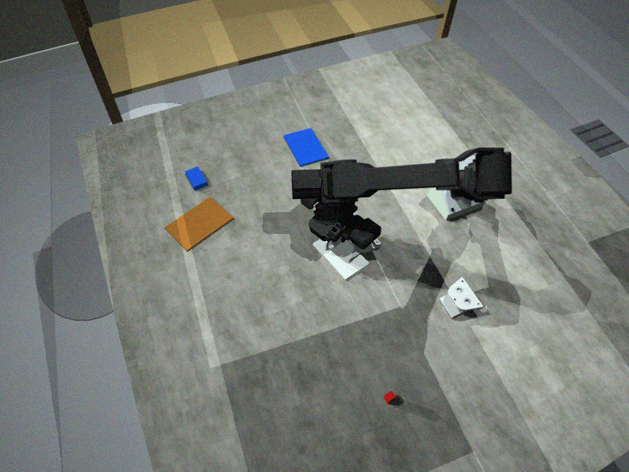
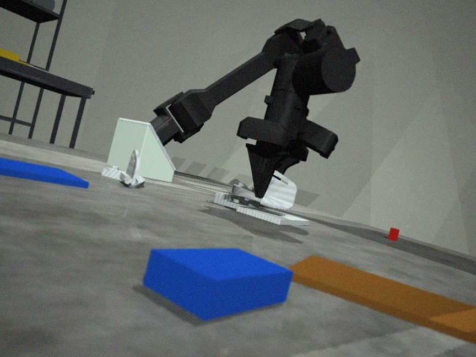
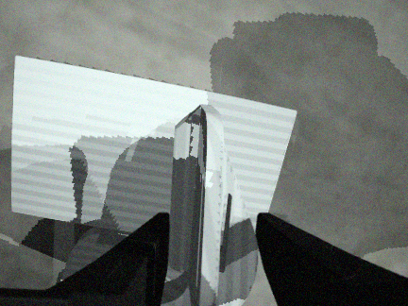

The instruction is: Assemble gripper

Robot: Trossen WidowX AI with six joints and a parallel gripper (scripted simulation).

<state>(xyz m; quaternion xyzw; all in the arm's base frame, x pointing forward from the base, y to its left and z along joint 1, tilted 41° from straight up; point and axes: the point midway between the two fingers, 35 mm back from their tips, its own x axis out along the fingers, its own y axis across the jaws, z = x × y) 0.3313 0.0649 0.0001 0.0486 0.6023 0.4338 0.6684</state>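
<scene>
A wooden shelf [image 1: 162,50] with dark posts stood beyond the far edge of a mottled gray tabletop [image 1: 284,315] [image 2: 96,230], where pale bands of light crossed darker patches of shadow. Gray floor [image 1: 30,167] surrounded the table, with a dark slatted panel [image 1: 599,138] off to one side. A plain gray-beige wall [image 2: 173,46] rose behind a dark metal bench [image 2: 46,80], and soft, angular shadows fell across the wall.
</scene>
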